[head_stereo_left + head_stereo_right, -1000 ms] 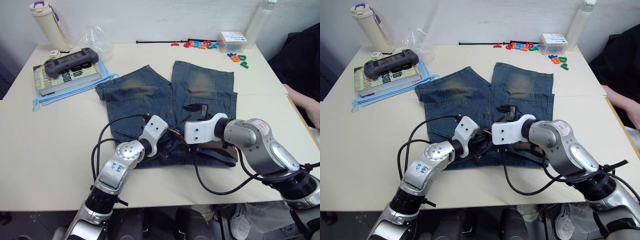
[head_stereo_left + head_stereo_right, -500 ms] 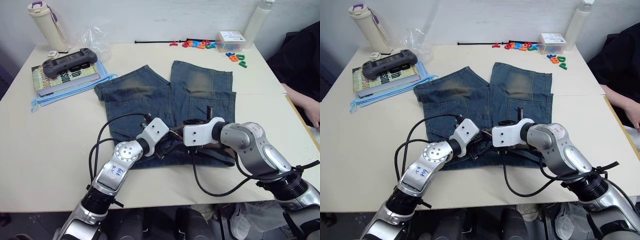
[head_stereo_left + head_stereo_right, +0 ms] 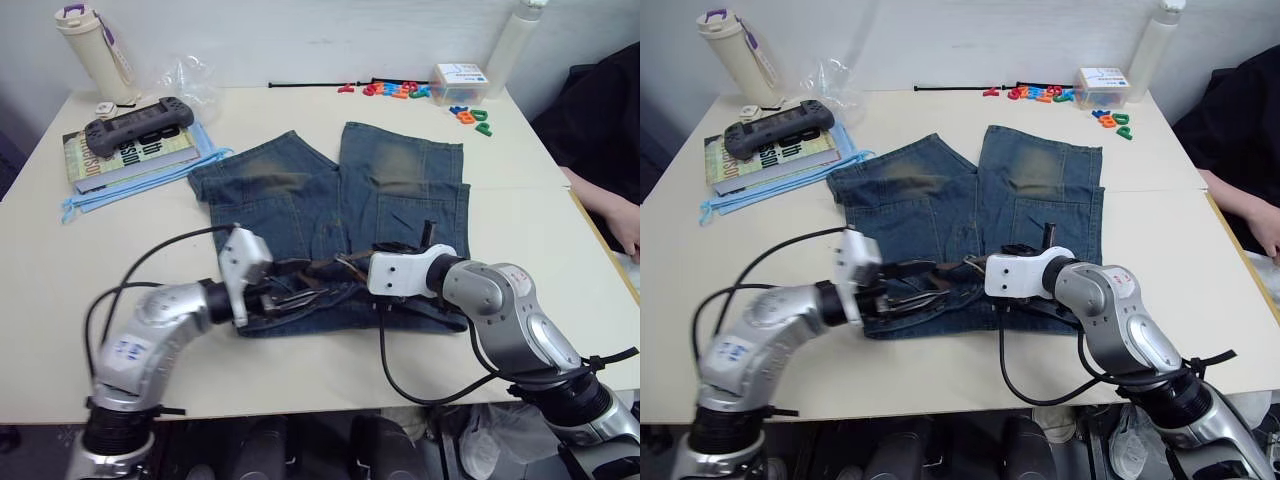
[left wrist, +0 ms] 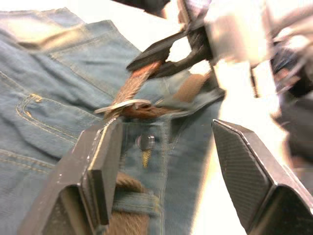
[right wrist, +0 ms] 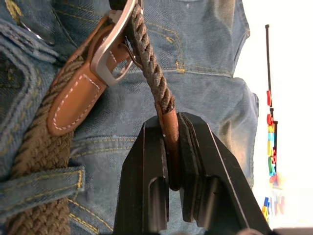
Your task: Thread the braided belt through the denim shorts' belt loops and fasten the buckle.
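At the shorts' [image 3: 330,200] waistband, our right pincer [image 5: 168,161] grips the soft belt's [image 5: 146,54] stiffer leather tip; left pincer [image 4: 161,161] gapes wide

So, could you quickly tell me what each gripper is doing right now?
Left gripper: open, holding nothing, over the denim shorts.
Right gripper: shut on the braided belt, just past the buckle.

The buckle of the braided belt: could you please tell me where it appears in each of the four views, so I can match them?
Left eye view: the buckle lies at the shorts' waistband, between the two grippers.
Right eye view: same spot.
Left wrist view: silver frame at centre, above the shorts' button.
Right wrist view: upper left, on its tan tab.
Shared landmark: the braided belt passing through it.
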Action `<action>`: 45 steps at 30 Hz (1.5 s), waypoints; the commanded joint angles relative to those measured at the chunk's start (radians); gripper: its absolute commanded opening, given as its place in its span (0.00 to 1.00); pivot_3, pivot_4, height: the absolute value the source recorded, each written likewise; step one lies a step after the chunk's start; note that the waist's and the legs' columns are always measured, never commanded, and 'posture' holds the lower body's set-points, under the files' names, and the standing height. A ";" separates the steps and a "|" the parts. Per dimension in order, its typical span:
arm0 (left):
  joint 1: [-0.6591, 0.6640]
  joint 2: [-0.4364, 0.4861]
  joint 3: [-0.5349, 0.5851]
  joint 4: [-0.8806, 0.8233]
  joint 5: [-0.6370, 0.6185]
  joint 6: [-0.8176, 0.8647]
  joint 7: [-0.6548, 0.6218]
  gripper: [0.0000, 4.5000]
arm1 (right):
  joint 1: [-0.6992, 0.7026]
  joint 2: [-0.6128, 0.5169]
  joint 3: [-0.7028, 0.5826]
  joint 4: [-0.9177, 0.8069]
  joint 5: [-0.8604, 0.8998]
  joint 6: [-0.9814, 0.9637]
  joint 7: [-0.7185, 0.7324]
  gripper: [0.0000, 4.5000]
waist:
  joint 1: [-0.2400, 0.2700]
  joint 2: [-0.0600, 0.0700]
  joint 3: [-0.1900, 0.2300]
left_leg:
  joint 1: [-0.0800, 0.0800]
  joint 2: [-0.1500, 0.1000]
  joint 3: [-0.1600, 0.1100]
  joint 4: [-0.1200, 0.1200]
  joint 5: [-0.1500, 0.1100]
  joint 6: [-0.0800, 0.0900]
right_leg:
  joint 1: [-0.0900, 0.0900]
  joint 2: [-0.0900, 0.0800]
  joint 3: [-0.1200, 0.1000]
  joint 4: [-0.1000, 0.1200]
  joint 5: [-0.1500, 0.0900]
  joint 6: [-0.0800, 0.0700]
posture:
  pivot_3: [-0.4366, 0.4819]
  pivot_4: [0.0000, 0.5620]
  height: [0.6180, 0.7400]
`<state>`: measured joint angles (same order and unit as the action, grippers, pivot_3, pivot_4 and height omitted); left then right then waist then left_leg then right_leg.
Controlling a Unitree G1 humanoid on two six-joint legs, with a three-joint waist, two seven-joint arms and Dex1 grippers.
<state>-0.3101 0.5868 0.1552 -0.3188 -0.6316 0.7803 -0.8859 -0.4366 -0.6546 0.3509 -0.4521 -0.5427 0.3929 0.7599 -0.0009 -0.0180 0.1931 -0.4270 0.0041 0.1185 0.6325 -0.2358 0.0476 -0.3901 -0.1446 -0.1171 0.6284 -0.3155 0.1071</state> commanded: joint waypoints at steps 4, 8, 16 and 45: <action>-0.178 -0.012 -0.100 0.438 0.203 -0.311 -0.073 0.72 | 0.036 0.016 -0.055 -0.104 -0.039 0.006 -0.035 0.00 | 0.004 0.000 0.000 | -0.001 -0.004 0.001 -0.001 -0.001 0.000 | 0.000 -0.002 -0.003 0.000 0.000 0.001 | 0.48 0.27 0.81; -0.233 -0.047 -0.195 0.611 0.341 -0.497 -0.075 0.72 | 0.065 0.015 -0.082 -0.143 -0.041 0.005 -0.038 0.00 | 0.001 0.000 0.000 | -0.002 -0.006 0.002 -0.002 0.000 0.004 | 0.000 -0.001 -0.003 0.000 0.001 0.002 | 0.48 0.27 0.81; -0.215 0.011 -0.338 0.756 0.571 -0.797 -0.113 0.72 | 0.158 -0.003 -0.249 -0.224 0.051 -0.061 -0.055 0.00 | -0.001 -0.001 0.000 | -0.002 -0.003 0.002 -0.001 0.001 0.003 | -0.002 -0.001 -0.003 0.000 0.001 0.002 | 0.48 0.27 0.81; -0.160 0.002 -0.270 0.628 0.499 -0.789 -0.033 0.72 | 0.091 -0.064 -0.391 -0.187 0.284 -0.114 -0.069 0.00 | -0.002 0.002 -0.002 | 0.005 -0.002 0.003 -0.002 -0.001 0.006 | 0.004 -0.003 -0.001 0.000 0.001 0.002 | 0.48 0.27 0.81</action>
<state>-0.4927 0.5962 -0.1218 0.3365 -0.1207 -0.0519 -0.9307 -0.3332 -0.7242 -0.0540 -0.5838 -0.2765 0.2712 0.6881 -0.0033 -0.0161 0.1909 -0.4221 0.0018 0.1208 0.6313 -0.2368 0.0531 -0.3864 -0.1473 -0.1175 0.6284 -0.3145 0.1089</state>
